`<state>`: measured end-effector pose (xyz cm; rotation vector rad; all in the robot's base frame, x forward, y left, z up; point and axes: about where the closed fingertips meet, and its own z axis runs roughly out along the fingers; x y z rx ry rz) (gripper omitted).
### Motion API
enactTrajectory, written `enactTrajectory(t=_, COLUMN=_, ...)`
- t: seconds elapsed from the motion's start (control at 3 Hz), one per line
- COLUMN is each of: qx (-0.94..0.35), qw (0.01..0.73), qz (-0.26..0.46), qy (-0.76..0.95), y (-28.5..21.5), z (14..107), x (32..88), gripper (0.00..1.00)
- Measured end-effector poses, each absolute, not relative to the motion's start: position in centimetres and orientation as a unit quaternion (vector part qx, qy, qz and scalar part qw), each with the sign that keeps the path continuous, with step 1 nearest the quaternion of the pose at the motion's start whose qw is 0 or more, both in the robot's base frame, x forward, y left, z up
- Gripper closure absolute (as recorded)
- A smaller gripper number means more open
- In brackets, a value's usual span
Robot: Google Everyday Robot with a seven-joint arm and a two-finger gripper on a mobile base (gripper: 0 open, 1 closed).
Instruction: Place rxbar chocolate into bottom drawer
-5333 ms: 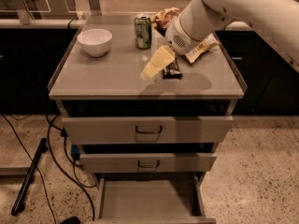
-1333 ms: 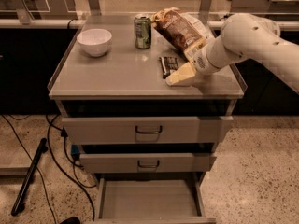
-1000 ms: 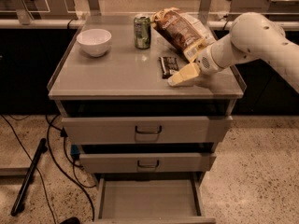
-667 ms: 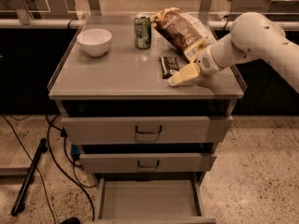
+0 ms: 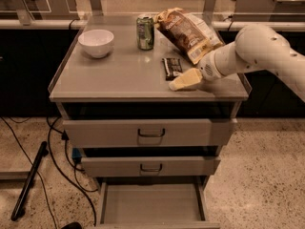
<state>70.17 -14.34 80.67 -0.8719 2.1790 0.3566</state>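
The rxbar chocolate (image 5: 171,67), a small dark flat bar, lies on the grey cabinet top (image 5: 119,75), right of centre. My gripper (image 5: 184,81), a cream-coloured tip on the white arm (image 5: 252,51), rests low over the top just right of and in front of the bar, very close to its near end. It holds nothing that I can see. The bottom drawer (image 5: 150,205) is pulled out at the foot of the cabinet, and its grey floor is bare.
A large brown-and-yellow chip bag (image 5: 187,31) lies behind the bar. A green can (image 5: 145,32) and a white bowl (image 5: 96,42) stand further left. The two upper drawers (image 5: 150,133) stand slightly ajar. Cables (image 5: 52,171) trail on the floor at the left.
Since the oldest frame the arm has swung from above the bar to the right side and come down. Over the last second it has barely moved. The bar stays in place.
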Motion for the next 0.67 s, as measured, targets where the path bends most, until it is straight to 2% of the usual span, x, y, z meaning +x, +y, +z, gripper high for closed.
enactTrajectory(t=0.67, qx=-0.369, qw=0.406, qz=0.137, qy=0.825, y=-13.02, z=81.85, x=69.58, gripper=0.0)
